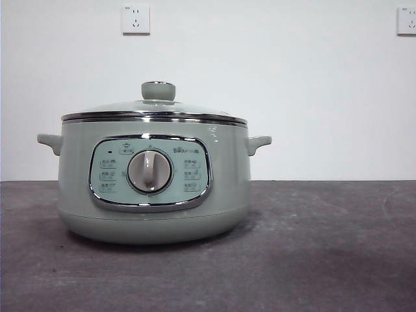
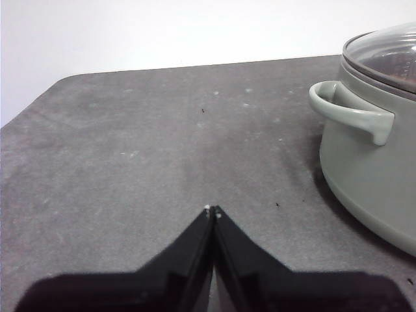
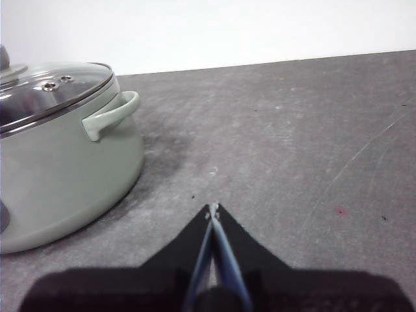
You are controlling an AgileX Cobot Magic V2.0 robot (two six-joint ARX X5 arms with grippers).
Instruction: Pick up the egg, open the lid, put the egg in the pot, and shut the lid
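The lid (image 1: pixel 154 109) sits on the pot (image 1: pixel 153 188); no egg shows. Beside the pot, left gripper (image 2: pixel 212 210) and right gripper (image 3: pixel 212 208) are clenched, empty.

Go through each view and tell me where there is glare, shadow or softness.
Front view: even, flat light; bright streaks on the lid rim, a soft shadow under the pot. Left wrist view: sky-like reflection on the glass, dark shadow beside the pot's base, the shut left hand slightly soft. Right wrist view: glare on the glass, shadow beside the pot, the shut right hand blurred.
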